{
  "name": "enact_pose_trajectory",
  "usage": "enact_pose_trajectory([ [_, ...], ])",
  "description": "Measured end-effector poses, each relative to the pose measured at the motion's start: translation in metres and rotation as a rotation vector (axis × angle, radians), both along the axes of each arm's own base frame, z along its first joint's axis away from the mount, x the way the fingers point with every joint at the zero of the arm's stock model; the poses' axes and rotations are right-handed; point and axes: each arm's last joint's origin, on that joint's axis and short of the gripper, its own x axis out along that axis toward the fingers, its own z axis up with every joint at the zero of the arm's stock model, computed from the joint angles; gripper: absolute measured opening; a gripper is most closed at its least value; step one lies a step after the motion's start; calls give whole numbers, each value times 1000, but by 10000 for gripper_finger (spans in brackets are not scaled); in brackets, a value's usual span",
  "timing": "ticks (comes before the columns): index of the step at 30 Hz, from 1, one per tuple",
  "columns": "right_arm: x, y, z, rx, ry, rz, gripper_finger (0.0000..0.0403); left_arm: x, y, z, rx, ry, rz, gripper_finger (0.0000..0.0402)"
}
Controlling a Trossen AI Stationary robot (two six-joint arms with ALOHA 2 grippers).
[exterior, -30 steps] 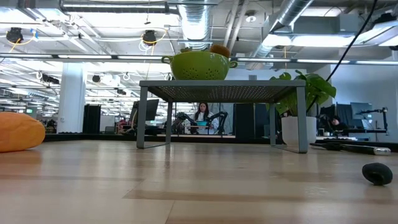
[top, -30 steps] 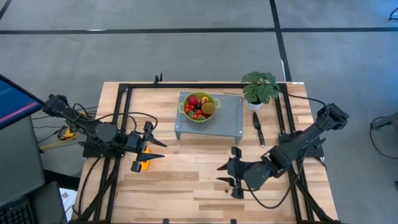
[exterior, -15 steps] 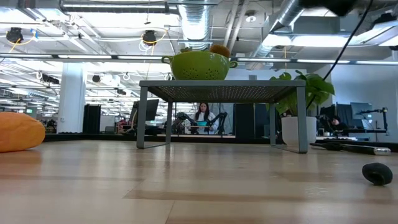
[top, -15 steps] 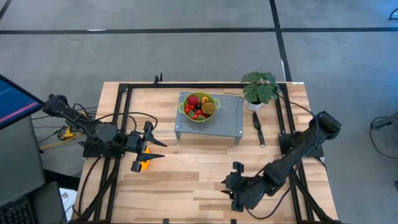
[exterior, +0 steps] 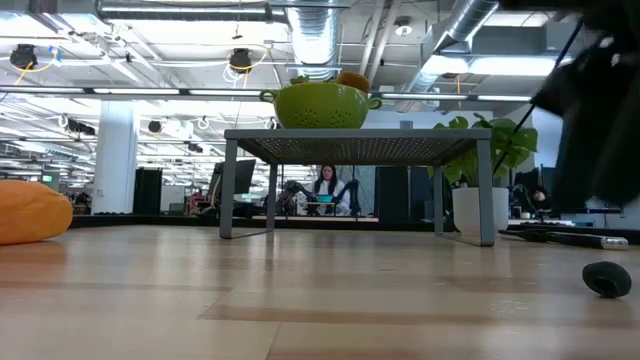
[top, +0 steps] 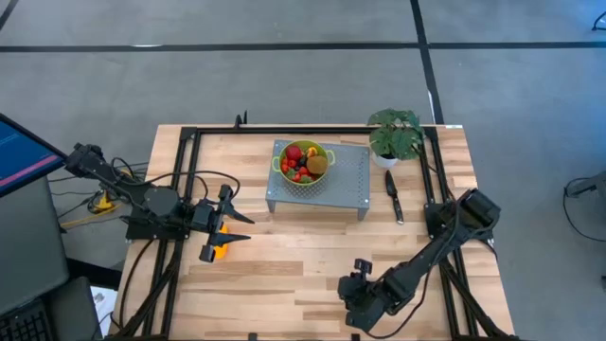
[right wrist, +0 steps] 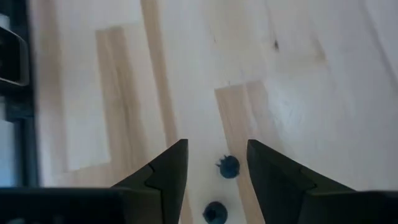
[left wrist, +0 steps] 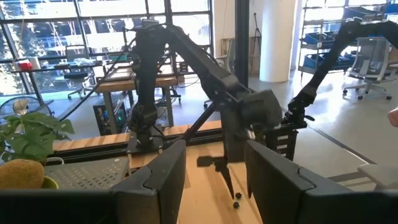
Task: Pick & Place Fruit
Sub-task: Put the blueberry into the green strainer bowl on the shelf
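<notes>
The wooden table (top: 284, 275) carries everything, ringed by a black frame. Toward its far edge, at the middle, stands a grey perforated metal stand (top: 319, 180), and on that a green colander (top: 305, 163) filled with fruit (top: 301, 161): a red round one, a brown-green oval and small red and dark berries.

Near the far right corner, just beside the stand, is a leafy potted plant (top: 396, 133), and a black-handled knife (top: 393, 195) lies on the wood between the stand and the right frame rail.

The left gripper (top: 230, 219) hangs by the left edge with its fingers parted and nothing between them; a long orange-yellow fruit (top: 220, 248) lies on the wood right beside it.

The right gripper (top: 357, 301) is low over the near edge, right of the middle, fingers apart and nothing held. Under its fingers (right wrist: 168, 171) two small dark berries (right wrist: 229, 167) sit on the bare wood, one partly between the fingertips, neither one gripped.

From table height one dark berry (exterior: 606, 278) lies alone, the right arm looming above it.
</notes>
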Motion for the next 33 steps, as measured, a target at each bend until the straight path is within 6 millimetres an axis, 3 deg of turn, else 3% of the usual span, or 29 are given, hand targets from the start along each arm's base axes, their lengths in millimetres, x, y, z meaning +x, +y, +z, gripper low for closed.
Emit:
enact_pose_trajectory([
  [10, 5, -2, -30, 9, 108, -26, 156, 0, 0, 0, 0, -1, -4, 158],
  [33, 8, -7, -31, 8, 138, -36, 94, 0, 0, 1, -4, -7, 1, 158],
])
